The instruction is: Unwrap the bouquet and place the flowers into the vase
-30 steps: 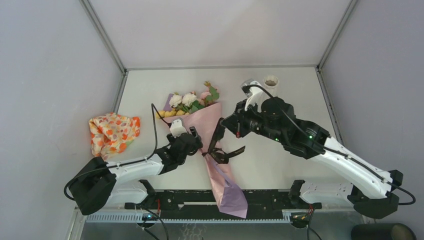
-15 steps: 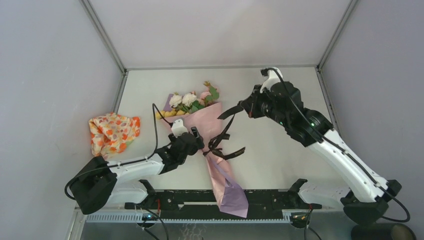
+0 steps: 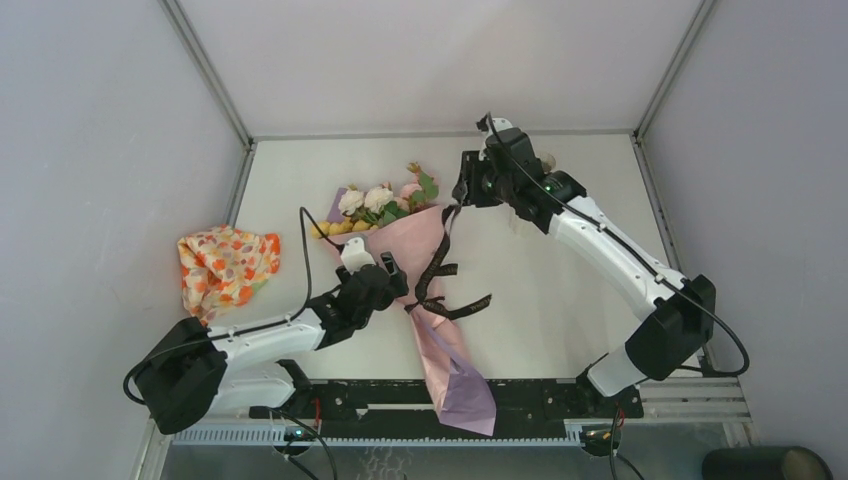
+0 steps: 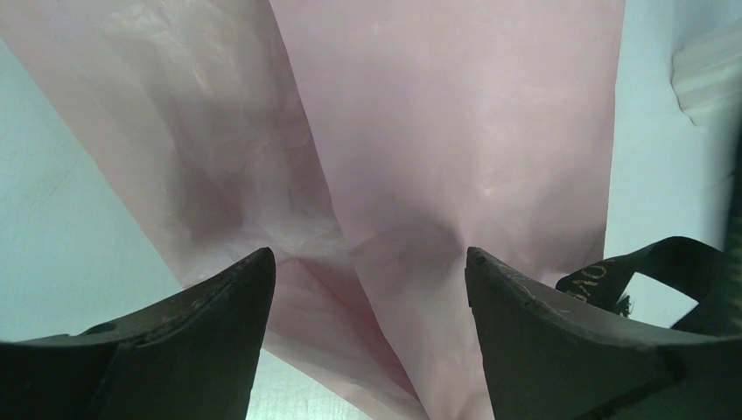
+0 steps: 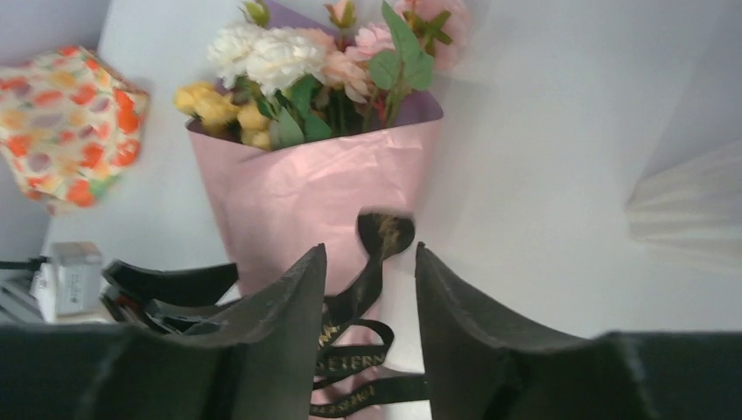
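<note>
Left gripper (image 4: 367,262): spread wide, astride the bouquet (image 3: 425,245) paper at its 8 o'clock.
Right gripper (image 5: 367,254): fingers parted, black ribbon (image 5: 354,306) showing between, at bouquet's 1 o'clock.

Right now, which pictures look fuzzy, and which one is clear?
Right wrist view: the black ribbon is smeared at its end and the vase is soft. Left wrist view: the bouquet paper fills it, slightly soft. Top view: sharp, evenly lit.

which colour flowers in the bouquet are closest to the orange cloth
The yellow flowers, at the bouquet's left edge, lie nearest the orange cloth; white flowers sit in the middle, pink flowers beyond them.
</note>
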Motion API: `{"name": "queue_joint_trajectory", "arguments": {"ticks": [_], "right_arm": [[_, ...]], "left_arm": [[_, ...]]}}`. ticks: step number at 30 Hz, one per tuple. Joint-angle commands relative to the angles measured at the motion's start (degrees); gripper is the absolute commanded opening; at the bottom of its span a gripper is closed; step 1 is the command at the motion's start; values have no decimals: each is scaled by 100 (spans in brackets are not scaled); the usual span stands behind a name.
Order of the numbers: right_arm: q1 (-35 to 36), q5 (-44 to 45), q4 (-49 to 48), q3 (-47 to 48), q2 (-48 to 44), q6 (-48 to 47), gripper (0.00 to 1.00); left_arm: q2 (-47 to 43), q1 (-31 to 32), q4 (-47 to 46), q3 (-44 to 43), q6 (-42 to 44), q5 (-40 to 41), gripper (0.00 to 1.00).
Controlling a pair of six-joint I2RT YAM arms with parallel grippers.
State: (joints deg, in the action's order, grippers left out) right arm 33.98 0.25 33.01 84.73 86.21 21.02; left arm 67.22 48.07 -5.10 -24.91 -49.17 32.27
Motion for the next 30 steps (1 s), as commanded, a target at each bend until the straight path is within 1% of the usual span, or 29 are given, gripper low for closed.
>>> {"name": "queue_joint_trajectory", "arguments": {"ticks": [1,4,7,11,15,18,20,26,30], "right_arm": [[3,296,-144,100,-226,-201,55],[80,289,-335,-424,-760,-186,56],[355,299,-396,-951,-1284,-213,55],[1114,529,-400,-1645,-1805,-158,52],[1921,810,-529,-2330,-2038,48,50],[2388,904,-711,-2744,-2014,238,49],[2567,917,-848,-2959,-1878,303,49],[2757,962,-1171,-3046,-1259,339,45],[2792,871,-1413,-3043,-956,338,45]], "left_arm": [[28,-33,-40,-198,-40,-45,84],[107,-34,-60,-224,-32,-53,84],[214,-30,-87,-257,-22,-71,84],[346,-28,-117,-307,-23,-94,84],[405,-32,-103,-356,-15,-124,84],[346,-33,-64,-347,-14,-100,84],[306,-28,-61,-325,-22,-73,84],[212,-32,40,-316,-40,-66,84],[80,-29,87,-263,-49,-5,84]]}}
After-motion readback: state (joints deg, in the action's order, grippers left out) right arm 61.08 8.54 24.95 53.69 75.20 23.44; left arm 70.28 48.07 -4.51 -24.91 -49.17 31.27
